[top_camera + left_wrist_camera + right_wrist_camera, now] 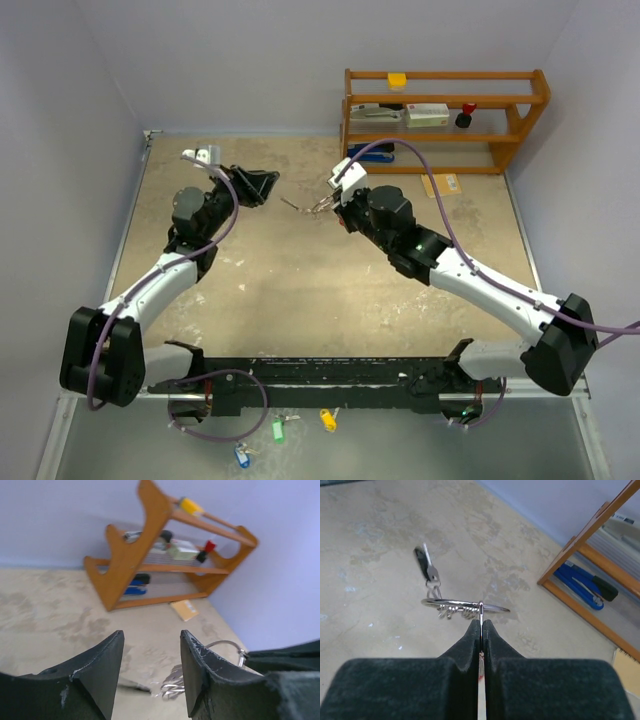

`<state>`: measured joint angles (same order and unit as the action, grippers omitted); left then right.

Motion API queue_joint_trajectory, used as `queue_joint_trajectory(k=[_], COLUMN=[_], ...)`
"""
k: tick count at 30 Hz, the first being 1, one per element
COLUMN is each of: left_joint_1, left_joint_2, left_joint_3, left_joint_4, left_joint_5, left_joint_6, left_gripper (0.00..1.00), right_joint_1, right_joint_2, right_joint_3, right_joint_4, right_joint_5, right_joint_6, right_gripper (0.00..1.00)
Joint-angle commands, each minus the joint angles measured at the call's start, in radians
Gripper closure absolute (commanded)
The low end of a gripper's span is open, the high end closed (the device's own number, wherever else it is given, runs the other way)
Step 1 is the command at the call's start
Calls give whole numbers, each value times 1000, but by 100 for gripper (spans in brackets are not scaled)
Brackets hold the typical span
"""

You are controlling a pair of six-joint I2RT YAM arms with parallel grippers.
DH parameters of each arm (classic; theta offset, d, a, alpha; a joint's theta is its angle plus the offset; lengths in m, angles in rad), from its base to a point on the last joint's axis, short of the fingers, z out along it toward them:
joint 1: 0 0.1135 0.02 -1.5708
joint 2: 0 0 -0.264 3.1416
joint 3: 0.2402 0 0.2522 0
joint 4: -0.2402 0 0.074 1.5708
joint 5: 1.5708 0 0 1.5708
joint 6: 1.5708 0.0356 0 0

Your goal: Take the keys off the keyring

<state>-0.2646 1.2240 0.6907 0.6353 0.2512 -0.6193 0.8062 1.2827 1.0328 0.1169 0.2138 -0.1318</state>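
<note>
Right tool (481,623) clenches a key (480,612) on the keyring (495,608); left tool (151,640) is released. Tugging may slip the thin blade.

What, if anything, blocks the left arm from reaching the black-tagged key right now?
Probably nothing, so yes. The left tool is open and aimed at the keyring, which the right tool holds by a clamped silver key. The black-tagged key sticks out toward the left tool, uncovered.
</note>
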Motion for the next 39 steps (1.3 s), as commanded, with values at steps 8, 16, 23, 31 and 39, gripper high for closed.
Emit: queue_joint_trajectory(k=[8, 16, 23, 31, 39], left_joint_1=[-70, -167, -233, -257, -271], left_joint_2=[76, 96, 127, 117, 140], left_joint_3=[101, 126, 145, 130, 96], left_joint_4=[286, 55, -91, -93, 83], left_joint_5=[440, 442, 398, 256, 223], left_joint_6=[-60, 113, 245, 319, 242], left_gripper=[52, 51, 53, 55, 59], right_joint_1=[9, 10, 12, 19, 23], right_joint_2=[-19, -23, -31, -45, -41], right_joint_3=[83, 84, 91, 93, 86], right_joint_4=[60, 70, 66, 53, 51], right_joint_5=[-18, -4, 8, -8, -15], right_joint_6=[-34, -46, -51, -35, -22], right_gripper=[100, 100, 100, 100, 100])
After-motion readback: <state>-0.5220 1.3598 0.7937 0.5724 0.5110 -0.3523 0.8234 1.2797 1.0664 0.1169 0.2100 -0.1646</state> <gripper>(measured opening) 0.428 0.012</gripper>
